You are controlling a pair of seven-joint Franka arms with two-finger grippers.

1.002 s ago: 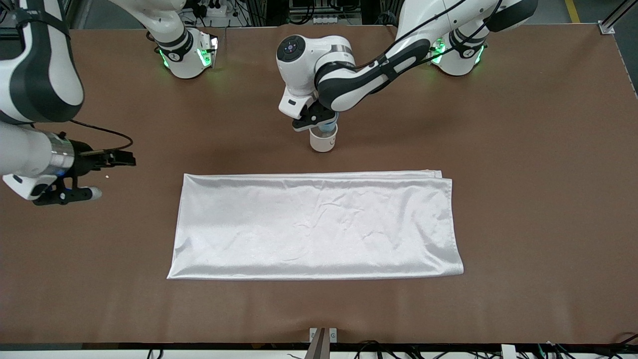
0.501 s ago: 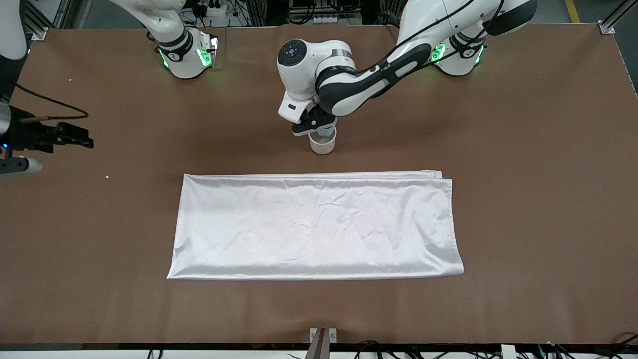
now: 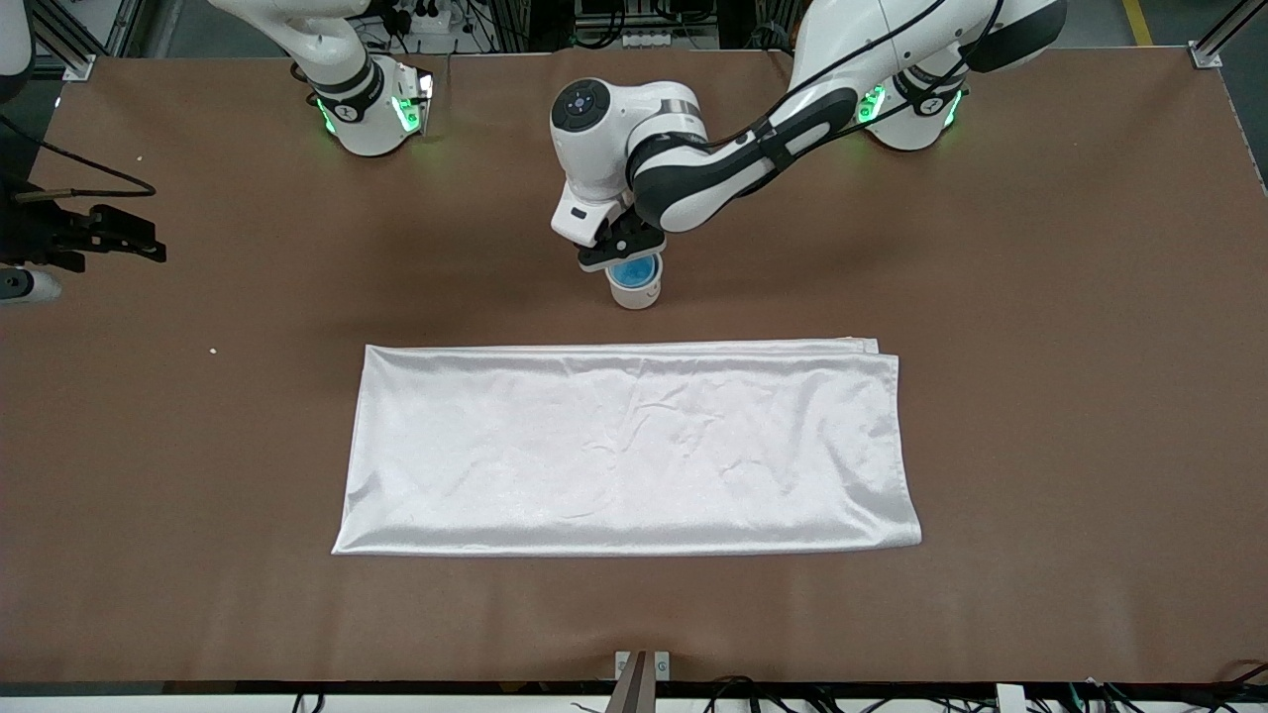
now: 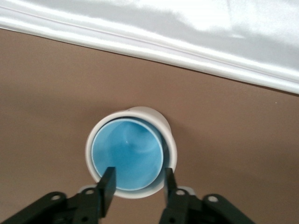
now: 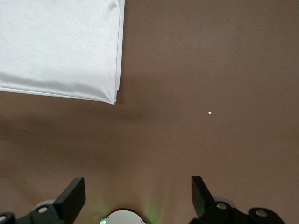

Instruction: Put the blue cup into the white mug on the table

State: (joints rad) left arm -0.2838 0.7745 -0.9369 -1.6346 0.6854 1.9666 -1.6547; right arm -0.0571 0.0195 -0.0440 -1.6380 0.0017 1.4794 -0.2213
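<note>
Left gripper (image 4: 137, 186): fingers (image 4: 107, 184) are apart, one on each side of the cup rim where it sits in the mug. The wrist view looks like a sliver of clearance at each pad, so I'd judge it released rather than clamped, but I can't rule out light contact.

Key relation: blue cup (image 4: 127, 154) sits directly below the fingertips, axis vertical, mouth up, lined up with the gripper's approach axis. The clean exit is therefore straight up. Any sideways drift first would catch the rim.

The cup is nested inside the white mug (image 4: 169, 135), slightly off-centre. The mug's white lip shows wider on one side than the other. In the front view the cup's blue inside (image 3: 634, 270) fills the mug mouth (image 3: 635, 294), so the placement looks done or nearly done. Can't tell if it's fully seated.

The mug stands upright on the table (image 3: 1040, 297), farther from the front camera than the white cloth (image 3: 624, 446) and near its edge, not touching it.

Right gripper (image 5: 138, 193) is over bare table at the right arm's end, well apart from the mug, fingers wide apart, holding nothing. That arm waits. The left arm is plainly the nearer one.
</note>
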